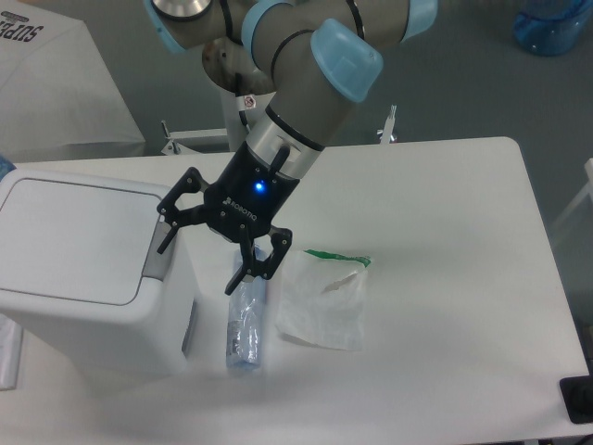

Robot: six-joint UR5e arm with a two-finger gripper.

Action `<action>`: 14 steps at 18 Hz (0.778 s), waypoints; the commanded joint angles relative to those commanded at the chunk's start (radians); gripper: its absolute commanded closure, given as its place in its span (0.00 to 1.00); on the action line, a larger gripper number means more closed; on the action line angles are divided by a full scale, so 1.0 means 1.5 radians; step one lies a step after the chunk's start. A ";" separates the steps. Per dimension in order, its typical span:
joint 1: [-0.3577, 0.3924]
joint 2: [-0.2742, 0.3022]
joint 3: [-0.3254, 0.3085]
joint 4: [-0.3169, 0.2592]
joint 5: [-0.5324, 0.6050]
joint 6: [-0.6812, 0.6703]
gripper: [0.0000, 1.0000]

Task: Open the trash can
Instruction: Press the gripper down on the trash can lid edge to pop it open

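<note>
The trash can (83,278) is a large white boxy bin at the left of the table, its flat lid (74,236) down and a grey push tab (159,252) on its right edge. My gripper (199,261) is open and empty, tilted down to the left. One finger (170,225) hangs just above and beside the grey tab; the other finger (250,269) is over the clear plastic bottle (246,324). I cannot tell whether the finger touches the tab.
The clear bottle lies on the table right of the bin. A white plastic bag with a green edge (320,301) lies right of the bottle. A blue water jug (554,23) stands on the floor at the back right. A dark object (579,399) sits at the table's right front corner.
</note>
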 joint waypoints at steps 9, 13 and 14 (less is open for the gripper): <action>0.000 0.000 -0.018 0.001 0.005 0.003 0.00; -0.001 -0.001 -0.020 0.001 0.005 0.002 0.00; -0.001 -0.001 -0.020 0.001 0.005 0.003 0.00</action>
